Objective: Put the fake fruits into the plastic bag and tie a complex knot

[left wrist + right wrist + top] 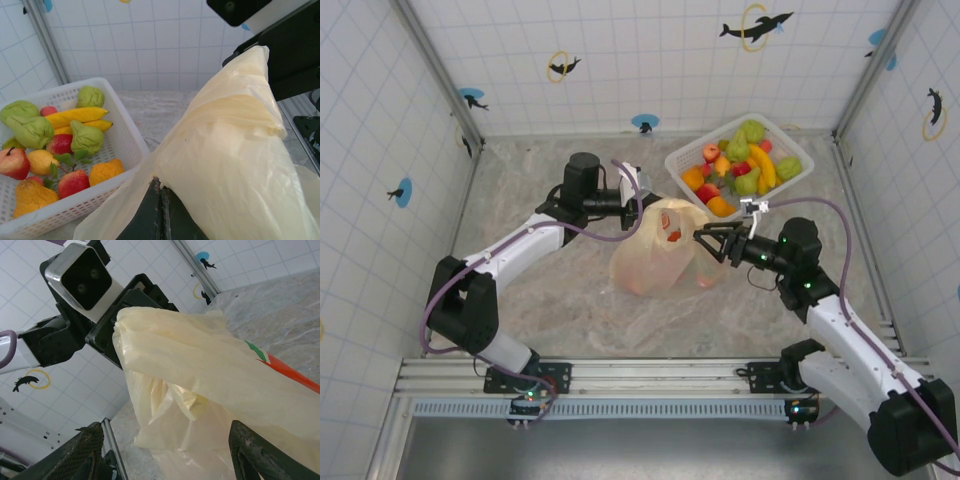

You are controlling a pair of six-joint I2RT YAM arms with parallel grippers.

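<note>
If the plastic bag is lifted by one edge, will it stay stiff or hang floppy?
Probably floppy: the plastic bag hangs in soft folds where the left gripper pinches it. Likely very light for its size, since the film looks thin and translucent.

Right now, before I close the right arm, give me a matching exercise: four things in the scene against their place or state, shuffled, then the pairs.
1. left gripper
2. right gripper
3. plastic bag
4. white basket

A. holds the fruits, far right
B. open, at the bag's right side
C. shut on the bag's film
D. in the middle, between both grippers

Pairs: 1-C, 2-B, 3-D, 4-A
</note>
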